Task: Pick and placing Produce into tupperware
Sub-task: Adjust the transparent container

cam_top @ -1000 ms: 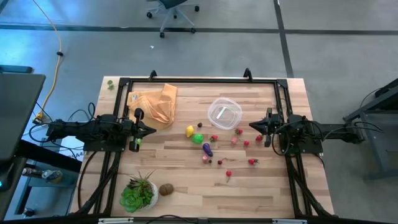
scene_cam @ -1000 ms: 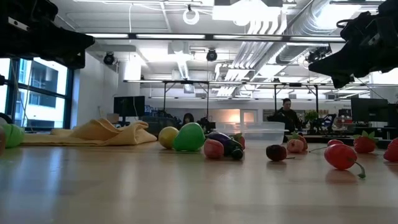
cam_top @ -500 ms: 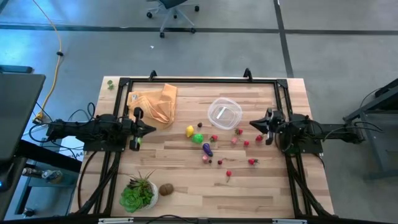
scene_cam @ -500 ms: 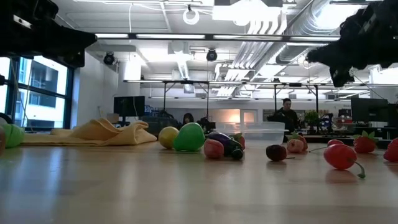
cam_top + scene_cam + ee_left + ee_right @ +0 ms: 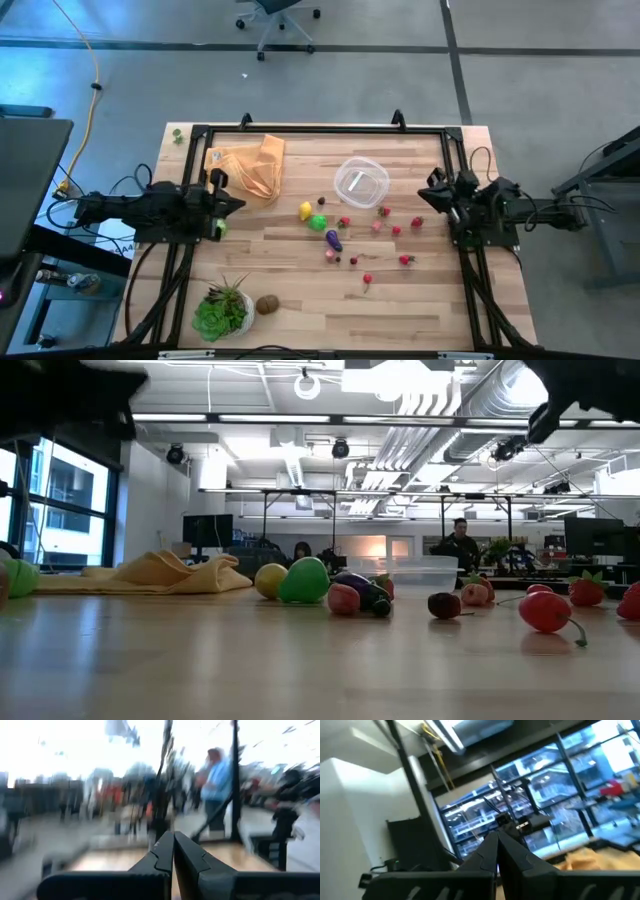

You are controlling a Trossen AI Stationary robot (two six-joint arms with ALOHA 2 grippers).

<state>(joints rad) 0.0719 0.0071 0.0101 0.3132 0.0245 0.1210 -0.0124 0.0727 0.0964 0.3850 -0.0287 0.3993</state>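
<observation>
Both end effectors retracted, closed, empty

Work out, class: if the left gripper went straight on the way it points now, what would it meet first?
The left gripper, shut, points across the table towards the right arm. Seen from above, the yellow fruit lies first in that line. The gripper seems raised, though, so it might pass above it.
</observation>
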